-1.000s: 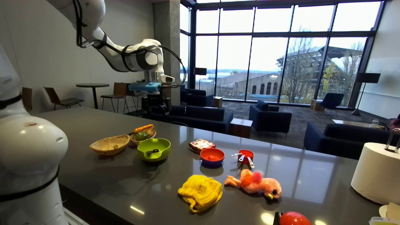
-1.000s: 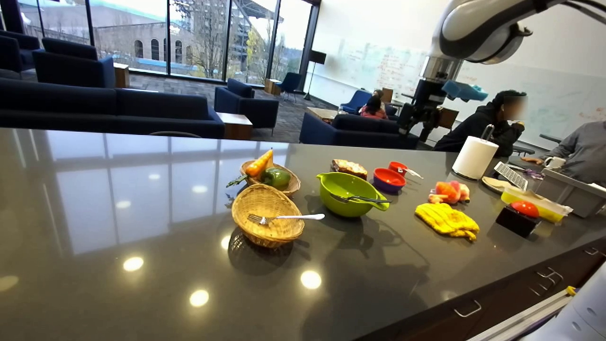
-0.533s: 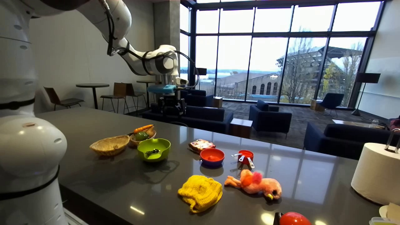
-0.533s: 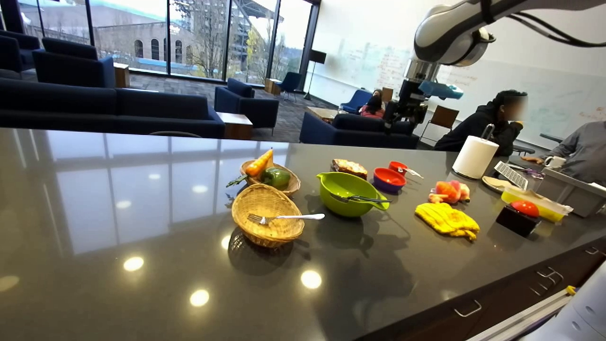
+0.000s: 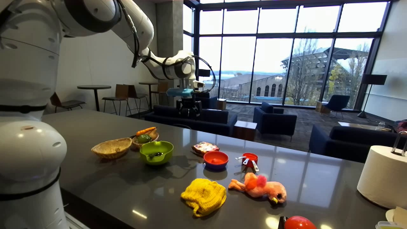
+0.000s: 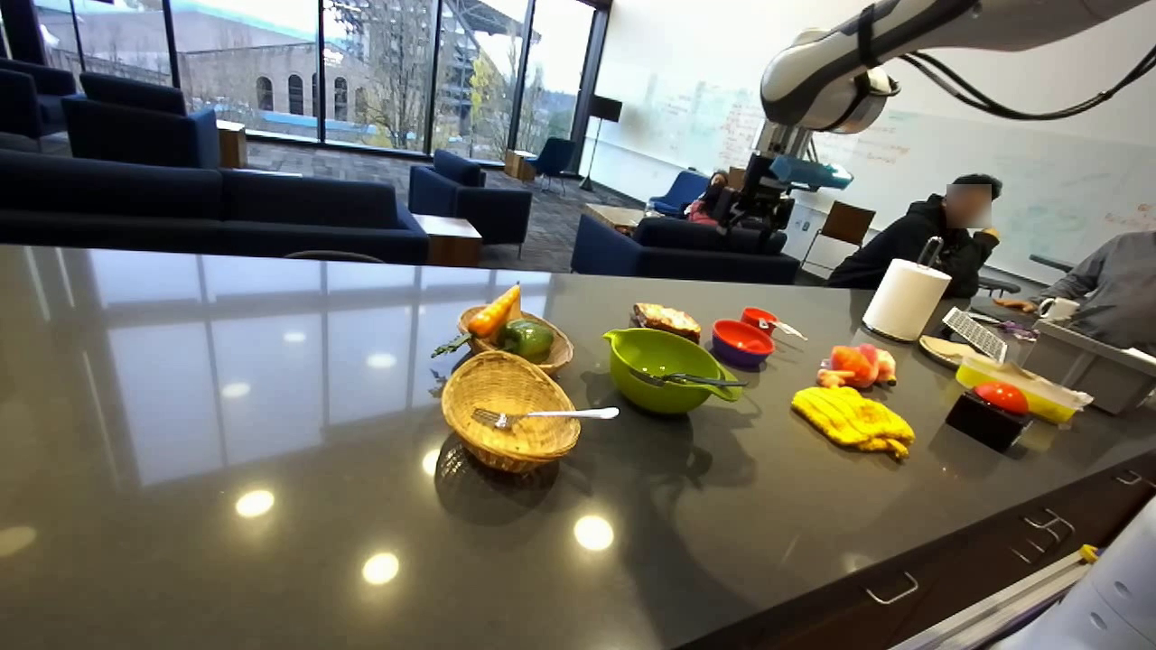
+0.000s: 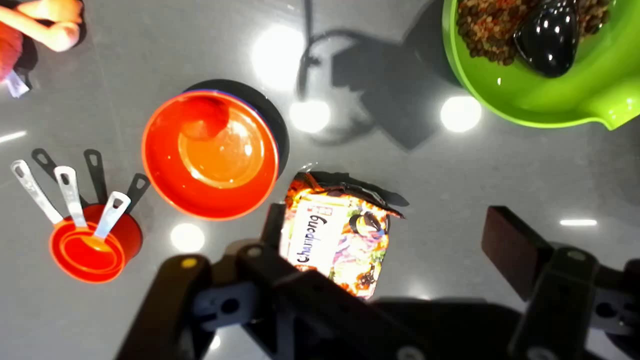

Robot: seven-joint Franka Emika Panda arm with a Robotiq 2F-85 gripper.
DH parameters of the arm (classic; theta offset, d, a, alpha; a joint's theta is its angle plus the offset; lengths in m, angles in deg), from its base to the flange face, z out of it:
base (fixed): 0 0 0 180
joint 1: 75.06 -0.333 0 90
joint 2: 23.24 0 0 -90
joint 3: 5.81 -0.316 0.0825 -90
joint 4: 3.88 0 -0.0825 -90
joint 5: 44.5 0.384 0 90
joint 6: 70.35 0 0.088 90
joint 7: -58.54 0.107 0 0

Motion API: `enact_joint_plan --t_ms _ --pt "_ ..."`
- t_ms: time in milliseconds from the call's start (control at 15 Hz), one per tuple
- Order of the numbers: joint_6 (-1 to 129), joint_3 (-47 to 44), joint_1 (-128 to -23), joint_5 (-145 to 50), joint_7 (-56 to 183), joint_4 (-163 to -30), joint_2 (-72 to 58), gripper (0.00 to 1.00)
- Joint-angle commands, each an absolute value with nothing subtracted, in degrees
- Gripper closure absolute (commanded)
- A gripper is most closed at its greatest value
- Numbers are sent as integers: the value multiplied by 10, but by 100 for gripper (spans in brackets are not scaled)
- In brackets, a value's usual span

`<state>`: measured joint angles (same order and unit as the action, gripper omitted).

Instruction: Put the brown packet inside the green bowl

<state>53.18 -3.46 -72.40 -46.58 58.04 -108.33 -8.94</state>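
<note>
The packet [image 7: 325, 235] lies flat on the grey counter, with a brown-orange food print and a white "champong" label. It also shows in both exterior views [image 5: 205, 147] [image 6: 666, 320], behind the bowls. In the wrist view my gripper [image 7: 390, 232] is wide open with nothing between its fingers. The packet shows below, near the left finger, which hides part of it. In both exterior views the gripper [image 5: 189, 114] [image 6: 751, 226] hangs well above the counter. The green bowl [image 7: 540, 107] holds a black utensil and something speckled brown. It stands in both exterior views [image 5: 157, 145] [image 6: 632, 384].
A red-purple bowl [image 7: 215, 155] stands close beside the packet, with red measuring cups [image 7: 90, 250] beyond it. A plush flamingo [image 5: 260, 187], a yellow cloth [image 5: 203, 195], a wicker basket [image 6: 510, 442] holding a fork, and a vegetable basket [image 6: 542, 348] also stand on the counter.
My gripper has moved away from above the green bowl towards the packet, high above the counter: rightward and slightly lower in an exterior view. The objects on the counter have not moved.
</note>
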Motion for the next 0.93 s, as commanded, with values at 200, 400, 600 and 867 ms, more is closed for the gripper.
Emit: enact_joint_plan --t_ms 200,400,600,867 --pt "490 -32 -716 -446 597 -902 50 0" --pt "461 -29 -710 -448 598 -835 101 0" --pt "430 -28 -701 -445 597 -780 144 0" --pt "400 -33 -690 -430 595 -733 189 0"
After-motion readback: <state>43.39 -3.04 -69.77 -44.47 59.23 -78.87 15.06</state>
